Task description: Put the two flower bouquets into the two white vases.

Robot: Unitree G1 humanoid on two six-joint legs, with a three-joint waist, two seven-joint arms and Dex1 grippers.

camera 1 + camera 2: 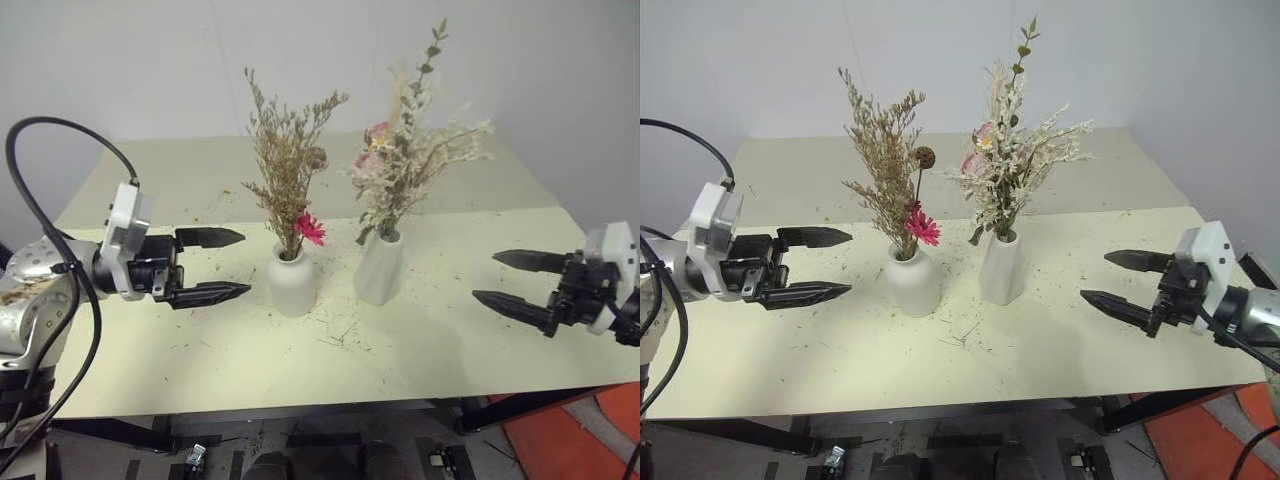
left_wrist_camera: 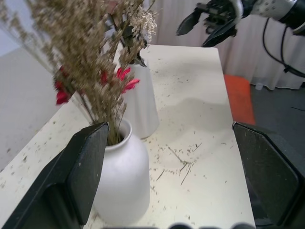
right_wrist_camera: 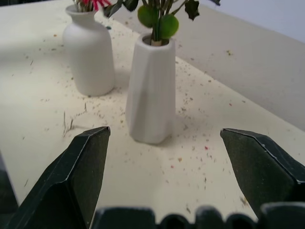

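- Near the middle of the pale worktop (image 1: 150, 370) stand the two white vases, just beside each other but apart; the squat rounded vase (image 1: 292, 283) is on the robot's left, the taller slanted vase (image 1: 379, 267) on its right
- Tan-brown bouquet (image 1: 287, 160) stands in the squat vase, its long axis near upright, stems down in the neck, sprigs fanning upward; a small hot-pink flower (image 1: 310, 229) hangs low at the vase mouth
- Cream-white bouquet (image 1: 405, 150) stands in the taller vase, also roughly upright, leaning a little to the robot's right; pale pink blooms sit at mid-height and one green leafy sprig reaches highest
- Left end effector (image 1: 222, 265) hovers level just left of the squat vase, pointing toward it; its two black fingers are spread wide, holding nothing and touching nothing
- Right end effector (image 1: 505, 279) hangs well right of the taller vase, pointing back toward it; fingers likewise wide apart and empty
- Dry flecks and a few loose stalks (image 1: 340, 330) litter the worktop before the vases; an orange-red patch of floor (image 1: 570, 440) shows past the near right corner; nothing stands between either end effector and the vases
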